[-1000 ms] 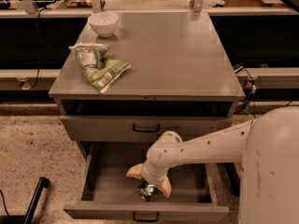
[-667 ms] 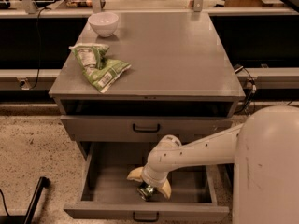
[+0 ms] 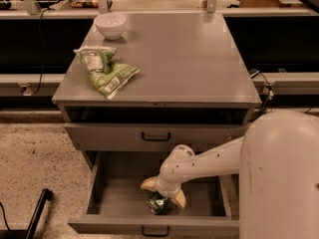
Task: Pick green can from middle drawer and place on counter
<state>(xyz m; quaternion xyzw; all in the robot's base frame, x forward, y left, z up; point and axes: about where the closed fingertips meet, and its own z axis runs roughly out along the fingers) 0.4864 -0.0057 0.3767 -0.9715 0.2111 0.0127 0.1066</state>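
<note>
Reaching into middle drawer, gripper, fingers spread astride green can, label unreadable.

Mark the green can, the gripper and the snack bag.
green can [image 3: 156,203]: camera view, its side wall.
gripper [image 3: 162,194]: camera view, midpoint, down in the drawer [image 3: 117,193] over the can.
snack bag [image 3: 106,71]: camera view, middle of the foil.

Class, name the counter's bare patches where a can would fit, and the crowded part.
Bare: the counter right of the snack bag, to its right edge. Crowded: left side, bowl and bag. The gripper is down in the middle drawer.
</note>
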